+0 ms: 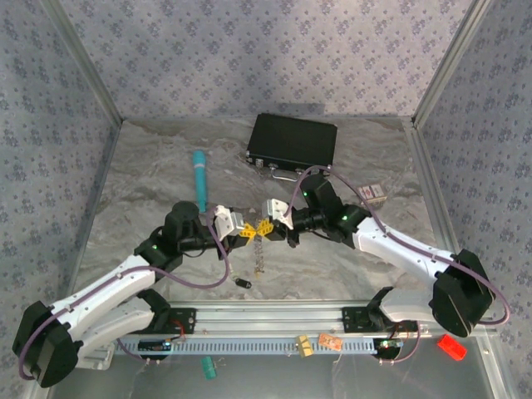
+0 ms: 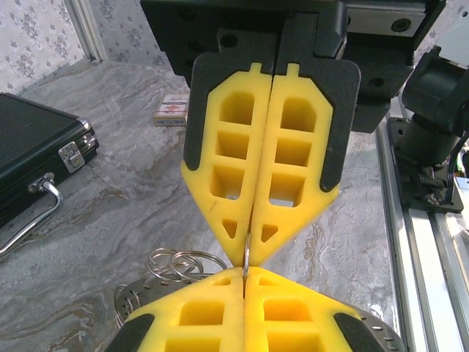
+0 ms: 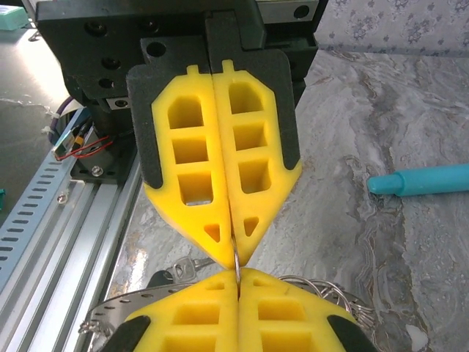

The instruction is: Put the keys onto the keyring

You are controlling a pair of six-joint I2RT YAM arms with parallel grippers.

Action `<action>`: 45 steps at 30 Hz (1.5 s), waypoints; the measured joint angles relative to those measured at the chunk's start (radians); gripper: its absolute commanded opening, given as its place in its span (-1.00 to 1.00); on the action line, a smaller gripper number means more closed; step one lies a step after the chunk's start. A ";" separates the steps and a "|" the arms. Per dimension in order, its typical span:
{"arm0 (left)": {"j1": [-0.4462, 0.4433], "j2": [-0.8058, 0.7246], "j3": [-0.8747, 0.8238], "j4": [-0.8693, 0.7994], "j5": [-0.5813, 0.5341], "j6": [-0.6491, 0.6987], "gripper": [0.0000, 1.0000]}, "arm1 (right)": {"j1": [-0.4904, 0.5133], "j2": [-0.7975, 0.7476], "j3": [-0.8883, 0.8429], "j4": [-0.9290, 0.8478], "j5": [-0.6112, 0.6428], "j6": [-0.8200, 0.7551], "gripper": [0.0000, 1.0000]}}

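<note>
My two grippers meet tip to tip above the middle of the table, left gripper (image 1: 247, 232) and right gripper (image 1: 266, 226). Both are shut on the same thin metal loop of the keyring (image 2: 248, 262), seen edge-on between the yellow fingertips. In the left wrist view my left gripper (image 2: 244, 275) is at the bottom and the right gripper (image 2: 249, 253) points down at it. More wire loops (image 2: 176, 264) and a perforated metal rim (image 2: 132, 297) hang beside my fingers. In the right wrist view a silvery key (image 3: 183, 268) and a black-headed key (image 3: 157, 279) show just left of the keyring (image 3: 237, 260).
A black case (image 1: 293, 143) with a metal handle stands at the back. A teal pen (image 1: 200, 179) lies back left. A small card box (image 1: 376, 193) sits right of the case. A small dark item (image 1: 242, 283) lies near the aluminium rail (image 1: 266, 314).
</note>
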 measured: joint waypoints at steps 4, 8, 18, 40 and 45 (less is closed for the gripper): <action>0.000 0.011 0.001 0.000 0.000 -0.001 -0.79 | 0.000 0.004 0.000 0.001 -0.006 0.012 -1.00; 0.000 0.020 0.002 0.007 -0.002 -0.001 -0.76 | -0.001 0.007 -0.001 0.013 -0.011 0.036 -1.00; 0.000 0.019 0.003 0.008 -0.018 0.008 -1.00 | -0.004 0.008 -0.011 0.040 -0.001 0.076 -0.46; 0.042 -0.030 0.019 -0.134 -0.394 0.037 -1.00 | 0.293 -0.124 -0.309 0.175 0.502 0.265 -0.26; 0.074 -0.052 0.017 -0.136 -0.416 0.003 -1.00 | 0.428 0.027 -0.312 0.245 0.599 0.261 -0.24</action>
